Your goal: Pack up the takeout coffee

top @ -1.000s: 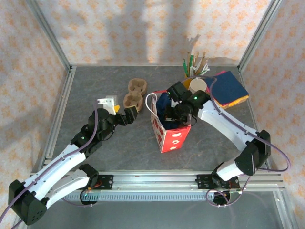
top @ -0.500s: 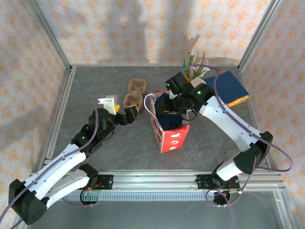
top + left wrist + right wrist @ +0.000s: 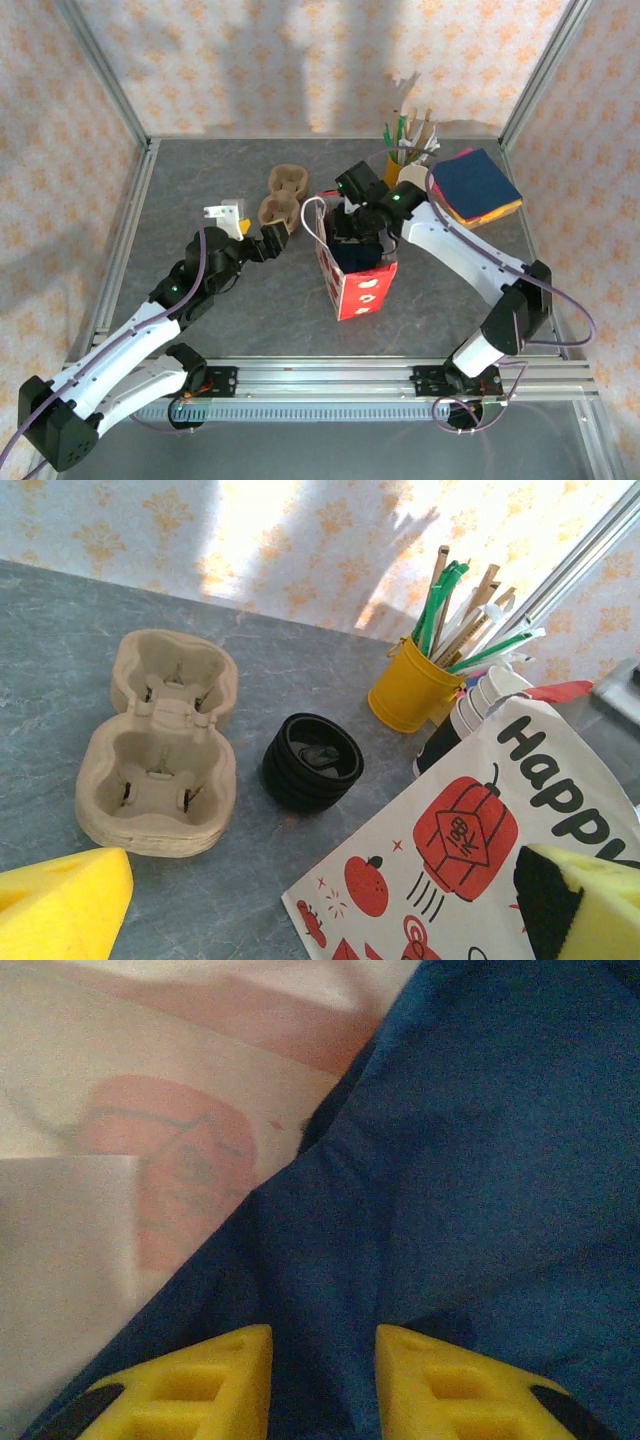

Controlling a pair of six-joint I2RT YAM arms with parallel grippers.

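Right hand [image 3: 322,1355] over bag [image 3: 365,290]
You find its fingers [image 3: 200,1390] slightly apart (nothing gripped), pointing down into the bag's blue napkin [image 3: 480,1160].

"Happy" printed in black, on the white paper bag [image 3: 440,885]

White arms [image 3: 130,340], purple cables [image 3: 201,260], yellow tool fingers [image 3: 190,1385].

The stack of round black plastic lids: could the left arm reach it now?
Probably yes. The open left gripper faces the stack of black lids, which sits in a bare gap between the brown cardboard cup carrier and the printed paper bag.
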